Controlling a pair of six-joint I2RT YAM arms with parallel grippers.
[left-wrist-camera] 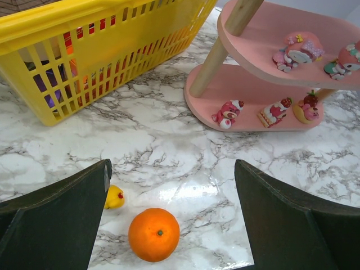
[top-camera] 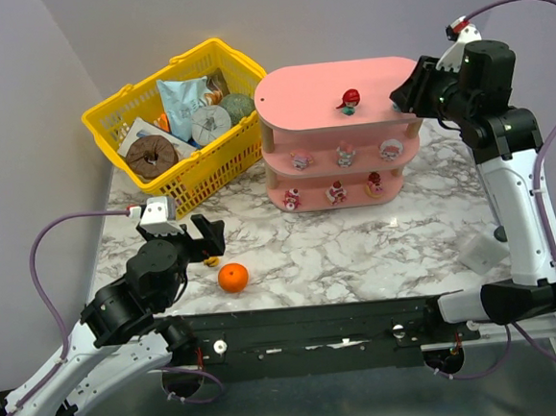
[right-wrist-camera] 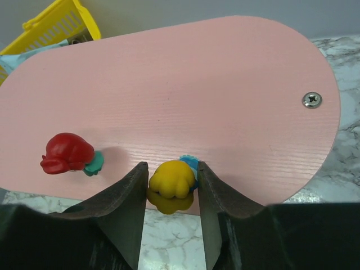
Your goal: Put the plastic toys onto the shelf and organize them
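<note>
Top cam first. Pink three-tier oval shelf (top-camera: 336,88) on the white marble table (top-camera: 358,250), long axis running side to side. Right gripper (top-camera: 412,93) up at the right end of the top board. Can't tell from here what's between those jaws. A little way out in front of them, a small red-and-green plastic figurine (top-camera: 349,100) on the same board. More pink-and-white figurines (top-camera: 343,155) lined along the two lower tiers. Left gripper (top-camera: 203,235) well above the table, jaws wide, plain orange ball (top-camera: 232,278) and tiny yellow plastic toy (top-camera: 210,262) on the table below. Yellow plastic mesh basket (top-camera: 180,119) well beyond.

Left wrist next. Jaws spread wide, gripping nothing. Orange ball on the table below, seen between them, closer to the finger on the view's left. Tiny yellow toy on the table far below that finger, partly hidden by it. Shelf ahead-right of the jaws, basket ahead-left.

Right wrist last, showing what the top cam hides. Jaws narrowed onto a yellow plastic figurine with a blue bit (right-wrist-camera: 173,181), pinched from both sides at the board's near edge. Red figurine outside the view's left finger, standing upright.
</note>
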